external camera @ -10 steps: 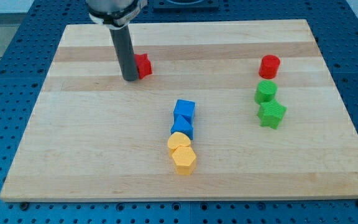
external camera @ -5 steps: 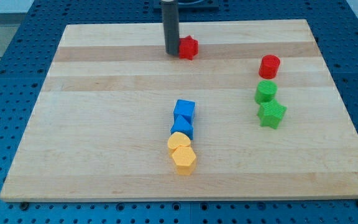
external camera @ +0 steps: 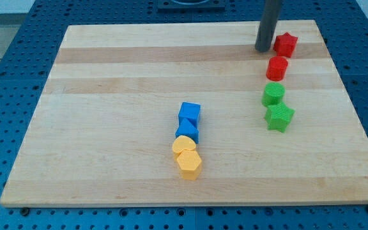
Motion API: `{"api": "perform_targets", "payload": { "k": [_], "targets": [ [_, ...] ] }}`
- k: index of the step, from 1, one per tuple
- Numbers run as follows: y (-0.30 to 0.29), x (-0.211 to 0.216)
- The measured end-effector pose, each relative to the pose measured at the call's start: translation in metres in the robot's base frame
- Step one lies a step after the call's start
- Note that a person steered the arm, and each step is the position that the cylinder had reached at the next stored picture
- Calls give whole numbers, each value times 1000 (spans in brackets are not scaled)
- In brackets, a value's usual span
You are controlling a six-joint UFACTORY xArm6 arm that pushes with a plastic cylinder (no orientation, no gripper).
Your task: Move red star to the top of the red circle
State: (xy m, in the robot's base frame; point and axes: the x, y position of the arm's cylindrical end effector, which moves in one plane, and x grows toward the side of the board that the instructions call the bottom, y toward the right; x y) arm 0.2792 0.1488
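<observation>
The red star (external camera: pixel 285 44) is seen at the far right of the wooden board (external camera: pixel 107 128), close to the far edge. My tip (external camera: pixel 263 49) is placed just to the left of the star, touching it or nearly so; contact cannot be confirmed. No gripper is carried by the arm, only a straight dark rod, so nothing is grasped.

The red circle (external camera: pixel 277 68) is found just nearer than the star, slightly to its left, with a narrow gap between them. Nearer again in the same column, a green circle (external camera: pixel 273 94) and a green star (external camera: pixel 279 117) are set close together.

Near the board's middle, two blue blocks, a blue cube (external camera: pixel 190 114) and a second blue block (external camera: pixel 188 131), are lined up with two yellow blocks (external camera: pixel 184 145) (external camera: pixel 189 164), each touching the next.
</observation>
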Motion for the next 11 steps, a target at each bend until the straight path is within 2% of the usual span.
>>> {"api": "perform_targets", "payload": {
  "k": [1, 2, 3, 4, 5, 6, 7, 9, 10, 11],
  "targets": [
    [5, -25],
    [41, -20],
    [101, 22],
    [109, 48],
    [165, 50],
    [182, 84],
    [145, 113],
    [125, 57],
    [149, 54],
    [149, 90]
  ]
}}
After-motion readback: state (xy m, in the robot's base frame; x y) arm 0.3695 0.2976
